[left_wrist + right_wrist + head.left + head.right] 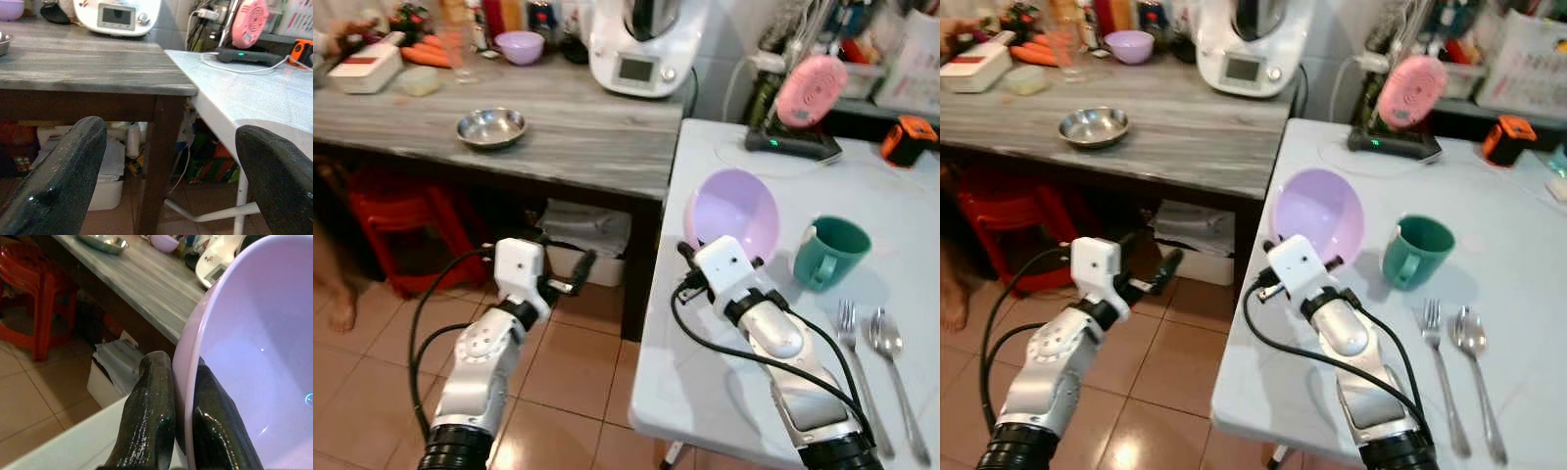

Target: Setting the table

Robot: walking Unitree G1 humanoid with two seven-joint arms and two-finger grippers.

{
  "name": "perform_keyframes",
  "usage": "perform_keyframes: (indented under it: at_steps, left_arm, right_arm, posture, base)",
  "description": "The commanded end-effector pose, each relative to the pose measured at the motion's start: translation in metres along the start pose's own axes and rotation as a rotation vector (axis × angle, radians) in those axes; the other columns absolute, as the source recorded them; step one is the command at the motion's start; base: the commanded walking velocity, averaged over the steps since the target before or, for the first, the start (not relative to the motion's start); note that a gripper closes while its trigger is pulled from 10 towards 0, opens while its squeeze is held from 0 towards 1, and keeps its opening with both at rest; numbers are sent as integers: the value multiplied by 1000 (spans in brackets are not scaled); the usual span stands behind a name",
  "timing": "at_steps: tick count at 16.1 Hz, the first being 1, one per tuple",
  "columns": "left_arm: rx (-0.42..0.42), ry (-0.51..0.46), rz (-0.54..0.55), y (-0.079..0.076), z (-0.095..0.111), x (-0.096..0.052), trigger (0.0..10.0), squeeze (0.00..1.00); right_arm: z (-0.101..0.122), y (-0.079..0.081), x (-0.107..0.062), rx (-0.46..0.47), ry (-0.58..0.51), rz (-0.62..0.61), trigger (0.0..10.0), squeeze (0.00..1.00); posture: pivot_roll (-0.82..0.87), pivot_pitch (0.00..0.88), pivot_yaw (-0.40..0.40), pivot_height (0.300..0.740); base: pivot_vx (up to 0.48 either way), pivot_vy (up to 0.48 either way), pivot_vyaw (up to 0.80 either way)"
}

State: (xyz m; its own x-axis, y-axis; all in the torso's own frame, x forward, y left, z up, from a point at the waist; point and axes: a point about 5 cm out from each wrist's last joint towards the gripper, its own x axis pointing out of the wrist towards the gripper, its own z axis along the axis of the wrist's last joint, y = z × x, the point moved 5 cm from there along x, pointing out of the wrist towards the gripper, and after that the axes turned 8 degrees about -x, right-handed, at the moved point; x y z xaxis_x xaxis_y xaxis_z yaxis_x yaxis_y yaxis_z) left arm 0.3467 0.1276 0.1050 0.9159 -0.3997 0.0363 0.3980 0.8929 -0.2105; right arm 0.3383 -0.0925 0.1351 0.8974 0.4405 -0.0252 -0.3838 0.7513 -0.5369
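A lilac plastic bowl (pixel 736 211) is tilted on edge above the near left part of the white table (pixel 705 382). My right gripper (pixel 177 396) is shut on the bowl's rim, one finger outside and one inside. A teal mug (pixel 827 252) stands just right of the bowl. A fork (pixel 853 352) and a spoon (pixel 891 357) lie side by side at the near right. My left gripper (pixel 570 274) is open over the floor, left of the table and in front of the grey counter (pixel 568 137).
On the grey counter stand a steel bowl (pixel 491 127), a second lilac bowl (pixel 520 46) and a white kitchen machine (pixel 641 44). A pink device on a black base (pixel 803 108) and an orange object (pixel 907 140) sit at the table's far side. A red stool (pixel 396 230) stands under the counter.
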Motion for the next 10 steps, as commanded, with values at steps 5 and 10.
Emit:
perform_keyframes:
  at_steps: [5, 10]
  left_arm:
    - [-7, 2, -2, -5, -4, 2, 10000, 0]
    - [-3, 4, -1, -5, -5, 4, 10000, 0]
  right_arm:
    - [16, -9, 0, -18, -72, -50, 10000, 0]
    - [18, -18, -1, -9, -89, -102, 10000, 0]
  posture:
    - [-33, 22, -27, 740]
    - [-37, 17, -29, 740]
  base:
    - [0, 276, 0]
    - [0, 293, 0]
